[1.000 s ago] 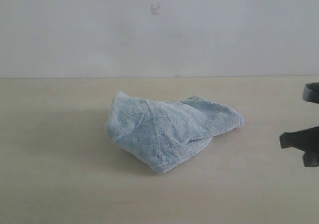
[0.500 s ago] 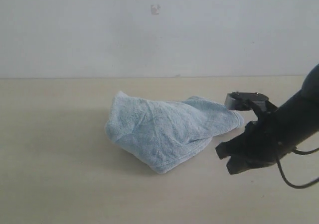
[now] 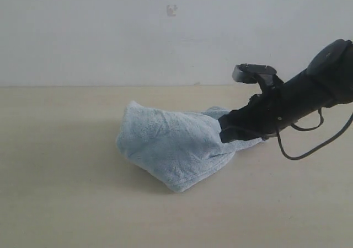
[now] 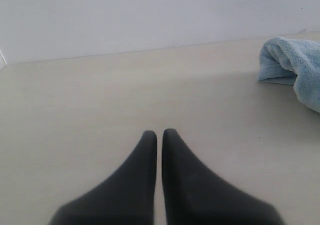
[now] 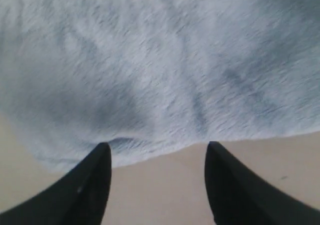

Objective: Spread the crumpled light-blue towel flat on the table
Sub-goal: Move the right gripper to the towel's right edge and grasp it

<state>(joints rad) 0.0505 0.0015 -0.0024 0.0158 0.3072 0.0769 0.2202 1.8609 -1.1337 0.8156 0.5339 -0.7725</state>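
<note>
Right gripper, jaws apart, sits low at the towel's edge, seemingly placed to pinch it for spreading.

Soft, even, fairly bright light w/ no glare, only a faint diffuse shadow on the table off the towel side away from the right gripper; ext. view slightly hazy, right wrist pic blurry w/ fleece smeared just ahead of that gripper, left gripper soft-edged up close.
</note>
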